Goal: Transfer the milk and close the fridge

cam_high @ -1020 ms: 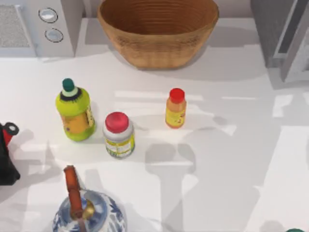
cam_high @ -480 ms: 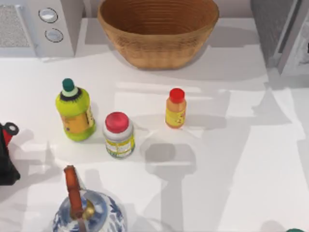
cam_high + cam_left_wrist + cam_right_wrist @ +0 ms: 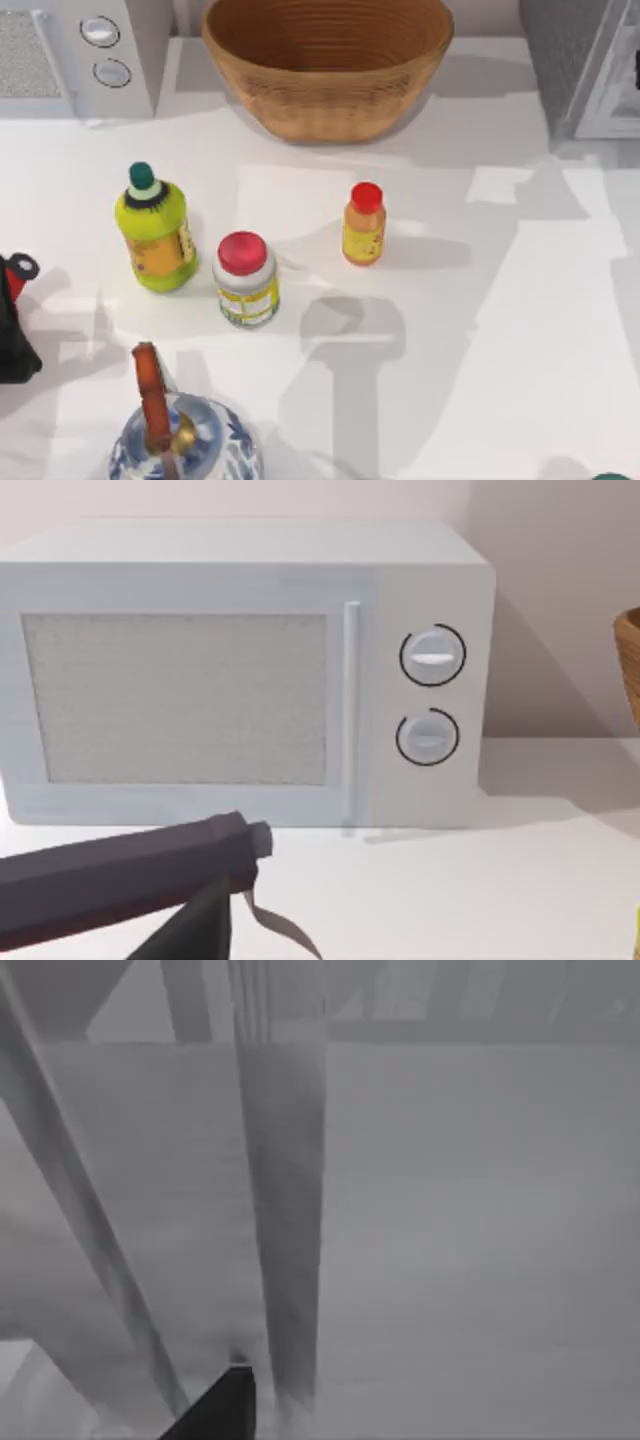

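L gripper (image 3: 205, 875) sits low over the tabletop (image 3: 480, 330), pointed at the front of the microwave (image 3: 240, 680). In the L wrist view it's the small black tip at the bottom edge; the dark bar lying nearly level, its end at the appliance's lower edge, is a separate object. Can't tell whether that claw is open or closed. R gripper (image 3: 228, 1408) is up close vs. a flat pale grey panel. One dark tip shows at the edge of the R wrist view, right beside a darker upright strip on that panel. Grip state can't be told there either, and nothing is seen held. The fridge (image 3: 556, 62) stands at the table's far R corner in the top view, cut off by the frame. It has a dark-grey speckled body w/ a pale grey-white door (image 3: 612, 85) on its R side. The door runs at a slant along the body; can't tell if it's fully shut. Rest of the table, top view: the microwave w/ two round dials is at the far L corner. A wicker basket (image 3: 328, 62) is at far centre. A yellow-green bottle w/ dark green cap (image 3: 155, 235) stands L of centre. A red-lidded white jar (image 3: 245, 280) is just beside it, nearer the front. The red-capped orange bottle (image 3: 364, 225) is upright near centre, apart from both. A blue-and-white teapot w/ brown handle (image 3: 185, 445) is at the front edge. A black-and-red object (image 3: 14, 325) is cut off at the L edge.
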Robot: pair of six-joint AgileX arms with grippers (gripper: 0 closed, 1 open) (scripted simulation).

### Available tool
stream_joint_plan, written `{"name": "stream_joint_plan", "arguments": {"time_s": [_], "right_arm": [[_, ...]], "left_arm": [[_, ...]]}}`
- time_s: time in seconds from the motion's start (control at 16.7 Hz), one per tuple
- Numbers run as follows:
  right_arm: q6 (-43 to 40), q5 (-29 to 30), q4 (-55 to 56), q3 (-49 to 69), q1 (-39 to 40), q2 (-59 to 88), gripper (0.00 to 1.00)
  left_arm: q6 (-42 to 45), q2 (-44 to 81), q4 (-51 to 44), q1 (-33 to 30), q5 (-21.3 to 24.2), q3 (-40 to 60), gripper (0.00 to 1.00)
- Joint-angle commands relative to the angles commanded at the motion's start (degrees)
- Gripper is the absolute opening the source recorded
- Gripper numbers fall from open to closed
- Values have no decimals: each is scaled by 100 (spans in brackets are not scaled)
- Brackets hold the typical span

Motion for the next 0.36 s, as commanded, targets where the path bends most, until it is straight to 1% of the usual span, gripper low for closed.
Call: {"name": "stream_joint_plan", "arguments": {"time_s": [0.18, 0.36], "right_arm": [[22, 6, -194, 640, 1, 591, 100], [37, 5, -294, 880, 2, 857, 100]], "left_arm": [[0, 0, 0, 0, 0, 0, 100], [0, 0, 0, 0, 0, 0, 100]]}}
